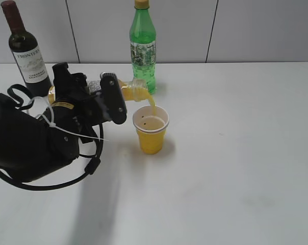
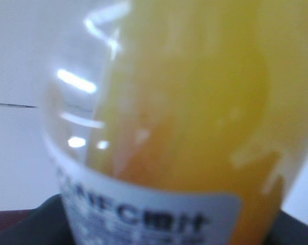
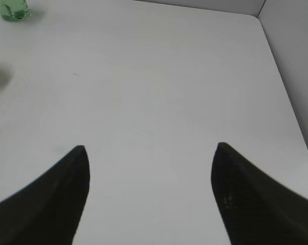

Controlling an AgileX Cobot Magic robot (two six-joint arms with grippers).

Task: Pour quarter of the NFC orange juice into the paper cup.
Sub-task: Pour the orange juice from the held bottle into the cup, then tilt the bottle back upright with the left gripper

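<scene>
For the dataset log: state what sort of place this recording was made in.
Most likely a lab or test bench, not a home kitchen. A bare white table against plain grey wall panels holds only staged props: a wine bottle, a green bottle and a paper cup being filled by a robot's left hand.

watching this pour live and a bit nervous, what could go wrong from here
1. The left gripper holds the NFC orange juice tipped on its side, its stream landing near the back rim of the paper cup; a small wobble could send juice onto the table.
2. Only a quarter is wanted; holding this tilt too long may overpour.
3. The green bottle stands just behind the pouring bottle, so swinging back up might knock it.
</scene>
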